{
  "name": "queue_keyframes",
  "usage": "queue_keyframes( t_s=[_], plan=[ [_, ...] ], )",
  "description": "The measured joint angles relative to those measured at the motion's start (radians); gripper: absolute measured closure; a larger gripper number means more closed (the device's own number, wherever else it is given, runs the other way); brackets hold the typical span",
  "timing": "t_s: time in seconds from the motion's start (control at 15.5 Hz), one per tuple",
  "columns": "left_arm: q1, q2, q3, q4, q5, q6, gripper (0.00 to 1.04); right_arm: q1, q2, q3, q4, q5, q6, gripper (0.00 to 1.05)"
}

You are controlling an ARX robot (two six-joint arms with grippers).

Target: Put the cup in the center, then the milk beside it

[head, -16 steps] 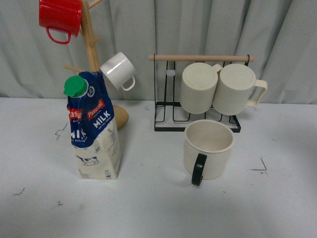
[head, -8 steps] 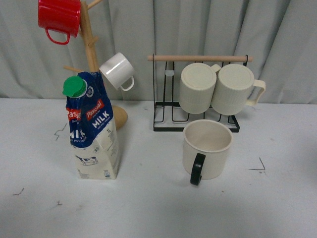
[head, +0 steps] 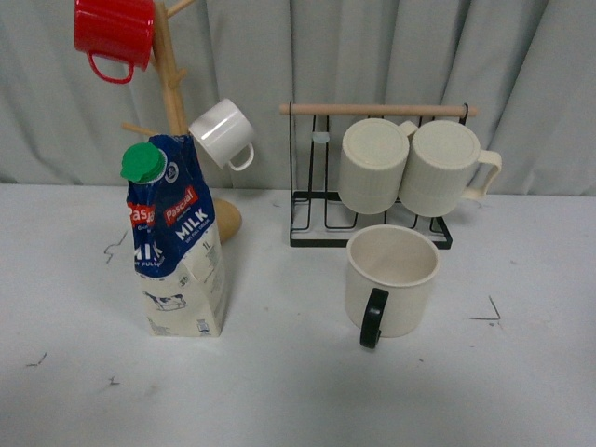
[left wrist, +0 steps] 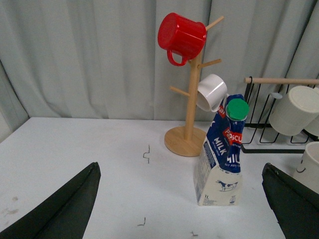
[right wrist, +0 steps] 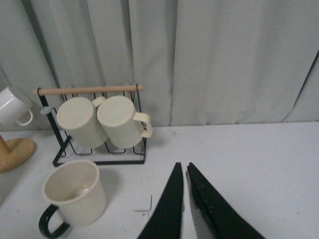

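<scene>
- The cup (head: 391, 279) stands upright on the table (head: 298, 391), right of the middle. Its black handle faces the front camera.
- Just behind the cup is a wire rack (head: 372, 109), where two ribbed mugs (head: 372, 163) lie on their sides under a wooden bar.
- The milk (head: 177, 242) stands on the left of the table, well apart from the cup. Its green cap is at the top and its upper part is creased.
- Behind the milk is a wooden mug tree (head: 172, 102), with a red mug (head: 114, 33) and a small white cup (head: 222, 132) hanging on it.
- The left gripper (left wrist: 180, 169) has its fingers spread wide and grips nothing. The milk is ahead of it.
- The right gripper (right wrist: 183, 172) has its fingers closed almost together, with only a thin slit between them, and it holds nothing.
</scene>
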Motion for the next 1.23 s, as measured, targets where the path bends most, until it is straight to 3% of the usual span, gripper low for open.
queue_keyframes(
  t_s=[0.06, 0.65, 0.77, 1.16, 1.23],
  plan=[
    [0.000, 0.000, 0.000, 0.000, 0.000, 0.000, 0.07, 0.000, -0.039, -0.021, -0.017, 0.000, -0.002, 1.03],
    [0.000, 0.000, 0.000, 0.000, 0.000, 0.000, 0.07, 0.000, -0.351, -0.172, -0.192, 0.000, -0.009, 1.03],
    [0.000, 0.000, 0.000, 0.000, -0.002, 0.000, 0.07, 0.000, -0.629, -0.170, -0.417, 0.000, -0.008, 1.03],
    [0.000, 0.000, 0.000, 0.000, 0.000, 0.000, 0.07, 0.000, -0.667, -0.170, -0.437, 0.001, -0.009, 1.03],
    [0.000, 0.000, 0.000, 0.000, 0.000, 0.000, 0.07, 0.000, -0.667, -0.170, -0.437, 0.001, -0.009, 0.91]
  ],
)
